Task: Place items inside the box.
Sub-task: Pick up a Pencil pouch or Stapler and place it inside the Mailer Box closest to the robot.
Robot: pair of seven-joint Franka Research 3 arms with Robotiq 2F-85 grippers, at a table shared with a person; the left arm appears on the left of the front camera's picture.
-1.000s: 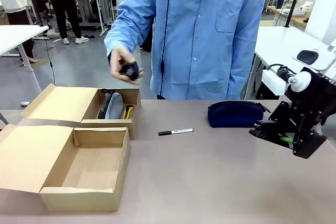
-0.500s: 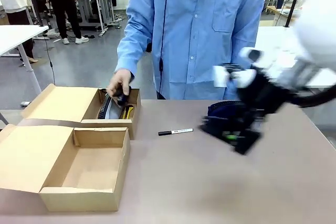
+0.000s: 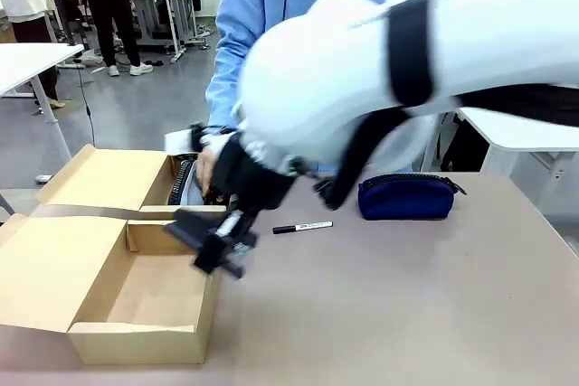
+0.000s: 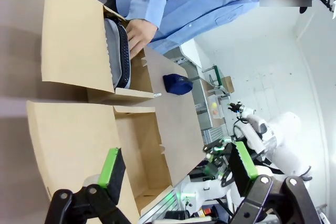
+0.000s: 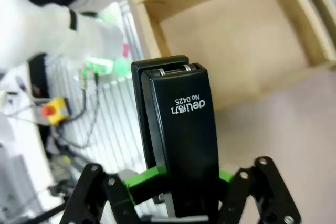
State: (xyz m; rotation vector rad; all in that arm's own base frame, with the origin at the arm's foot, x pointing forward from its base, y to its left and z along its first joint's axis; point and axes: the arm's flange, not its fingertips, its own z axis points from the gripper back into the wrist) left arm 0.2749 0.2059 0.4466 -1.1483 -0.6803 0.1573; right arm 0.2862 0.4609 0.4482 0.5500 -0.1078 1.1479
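Presently the right tool (image 3: 219,243) is clamped across the narrow sides of the black plastic-topped stapler (image 5: 181,124), above the two-o'clock corner of the open brown cardboard box (image 3: 136,341). Rigid, dense and glossy, the stapler would likely slip unless gripped on its flat flanks. The left tool (image 4: 178,165) stands apart, empty.

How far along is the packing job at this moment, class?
Done: the grey pencil case lies in the far box. In hand: the right gripper holds the black stapler by the near box. Left: marker pen and navy pouch on the table.
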